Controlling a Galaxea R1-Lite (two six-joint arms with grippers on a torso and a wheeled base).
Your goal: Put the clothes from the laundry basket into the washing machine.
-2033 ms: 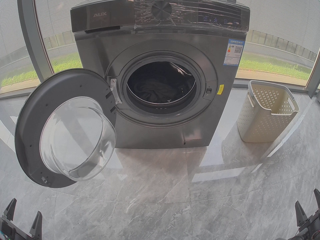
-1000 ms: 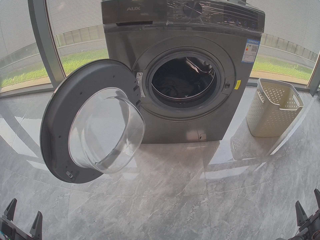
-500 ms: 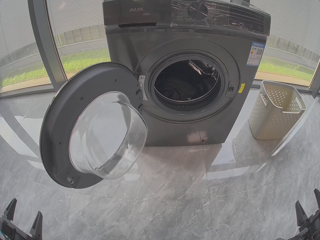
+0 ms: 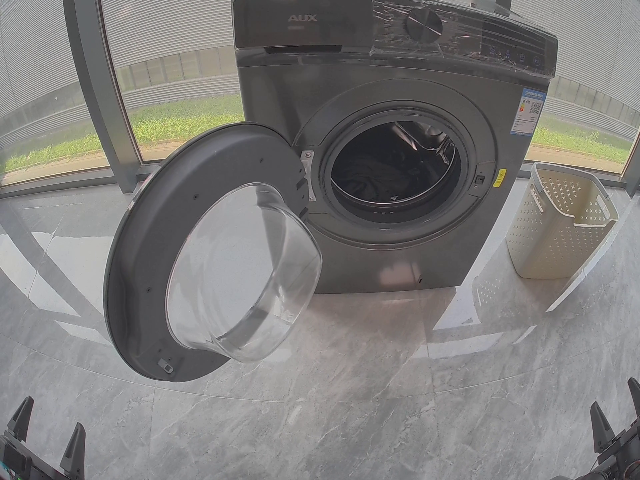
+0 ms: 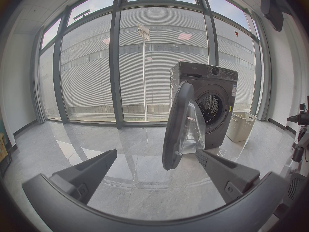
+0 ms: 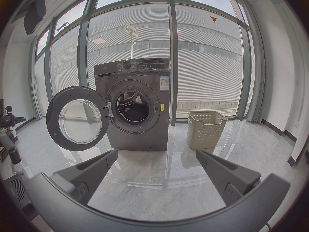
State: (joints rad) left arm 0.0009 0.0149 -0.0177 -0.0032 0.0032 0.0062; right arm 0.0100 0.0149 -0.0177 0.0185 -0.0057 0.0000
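The grey washing machine [image 4: 400, 188] stands ahead with its round door [image 4: 213, 255] swung wide to its left. Dark clothes [image 4: 373, 175] lie inside the drum. To the machine's right the cream laundry basket [image 4: 563, 225] stands on the floor, and I see nothing in it. My left gripper [image 4: 47, 428] is open at the lower left, far from the door. At the lower right my right gripper [image 4: 617, 411] is open, well short of the basket. The wrist views also show the left gripper [image 5: 156, 165] and right gripper [image 6: 156, 165] with nothing between the fingers.
Polished grey marble floor [image 4: 347, 395] spreads between me and the machine. Tall windows with dark frames [image 4: 93, 75] run behind it. The open door juts out over the floor to the left of the drum mouth.
The whole head view has shifted, so the camera moved: the machine and basket now sit further right. Both grippers keep their places in the head view and stay open.
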